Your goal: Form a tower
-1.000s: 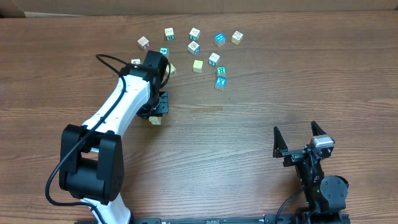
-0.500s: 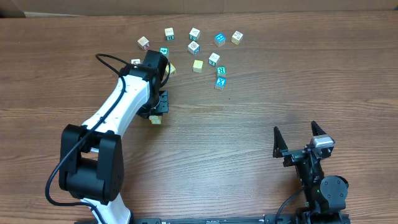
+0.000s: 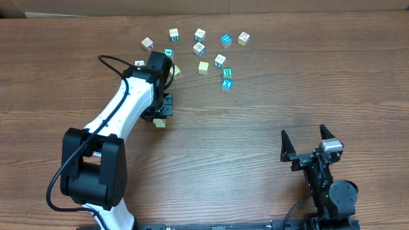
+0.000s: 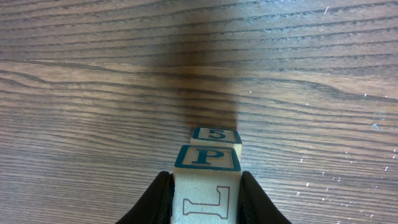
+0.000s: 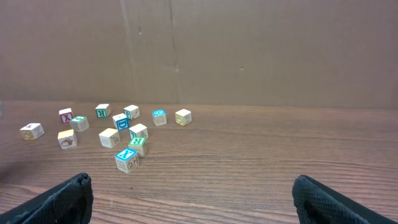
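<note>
My left gripper (image 3: pixel 160 116) (image 4: pixel 207 202) is shut on a pale wooden cube (image 4: pixel 207 183), left of the table's middle. That cube shows a teal-framed P face and an outlined L on its cream side. Just beyond it, touching or nearly so, sits a second cube with a teal-framed 5 (image 4: pixel 216 137). I cannot tell whether the two stand as a tower or side by side. From overhead only a pale cube corner (image 3: pixel 159 124) shows under the left fingers. My right gripper (image 3: pixel 307 142) (image 5: pixel 196 199) stands open near the front right, with nothing between its fingers.
Several loose letter cubes (image 3: pixel 200 49) lie scattered at the back of the table; the nearest to the middle is a teal X cube (image 3: pixel 225 84) (image 5: pixel 126 159). A brown cardboard wall (image 5: pixel 249 50) closes the far edge. The left arm (image 3: pixel 124 108) slants across the left side.
</note>
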Available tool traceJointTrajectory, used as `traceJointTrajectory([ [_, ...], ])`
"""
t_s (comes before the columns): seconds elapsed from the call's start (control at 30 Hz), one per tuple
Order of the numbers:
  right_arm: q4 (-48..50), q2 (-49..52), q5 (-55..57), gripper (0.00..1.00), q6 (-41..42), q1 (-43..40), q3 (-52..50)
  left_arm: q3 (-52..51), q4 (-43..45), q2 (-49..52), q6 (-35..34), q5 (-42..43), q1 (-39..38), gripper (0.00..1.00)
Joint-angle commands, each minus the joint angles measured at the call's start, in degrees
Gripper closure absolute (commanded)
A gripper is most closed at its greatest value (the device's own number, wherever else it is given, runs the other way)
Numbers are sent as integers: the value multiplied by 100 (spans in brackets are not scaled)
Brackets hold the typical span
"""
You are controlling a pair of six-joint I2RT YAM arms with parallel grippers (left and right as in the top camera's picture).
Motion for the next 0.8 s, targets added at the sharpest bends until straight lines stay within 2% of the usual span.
traceJointTrajectory([
  [0.0,17,-37,57,0,-9,37,-61,-109,-42,15,186,177,-37,83],
  [0.77,17,-37,57,0,-9,37,-61,-122,31,-337,203,177,-44,82],
])
